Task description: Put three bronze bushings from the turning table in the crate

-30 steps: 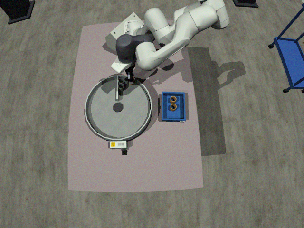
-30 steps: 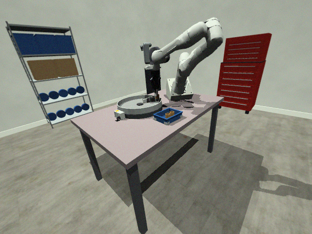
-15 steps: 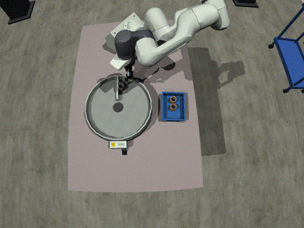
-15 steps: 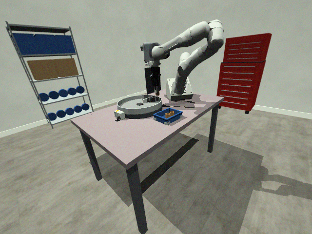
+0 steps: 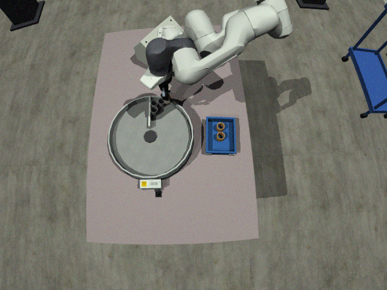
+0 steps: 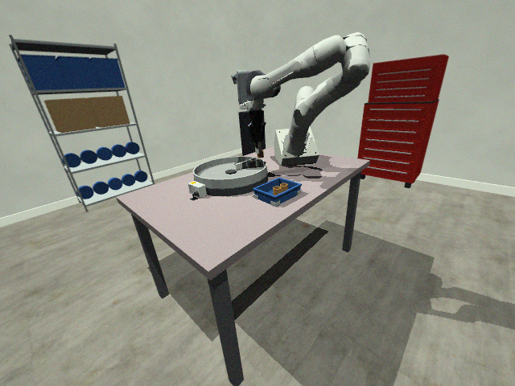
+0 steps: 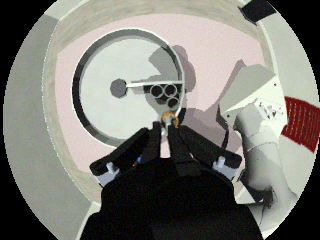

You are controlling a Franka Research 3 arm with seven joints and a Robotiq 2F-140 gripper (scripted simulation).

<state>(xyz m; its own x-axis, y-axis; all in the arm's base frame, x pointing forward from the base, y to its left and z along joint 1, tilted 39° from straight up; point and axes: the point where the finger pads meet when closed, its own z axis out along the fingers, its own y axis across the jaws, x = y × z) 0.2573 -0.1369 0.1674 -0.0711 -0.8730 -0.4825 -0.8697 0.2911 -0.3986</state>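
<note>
The round grey turning table [image 5: 150,137] stands on the pink table top. Three dark bushings [image 5: 155,104] sit together by its white divider bar at the far rim; they also show in the wrist view [image 7: 164,92]. My gripper [image 5: 165,95] hangs above that far rim, shut on a bronze bushing [image 7: 168,118] held between the fingertips, lifted clear of the turning table [image 6: 230,170]. In the side view the gripper [image 6: 259,153] is just above the rim. The blue crate [image 5: 220,135] to the right holds two bronze bushings [image 5: 220,131].
A control box [image 5: 150,183] with a yellow label sits at the turning table's near edge. The robot base [image 6: 295,147] stands at the back of the table. A shelf rack [image 6: 80,120] and a red drawer cabinet [image 6: 399,118] stand away from the table.
</note>
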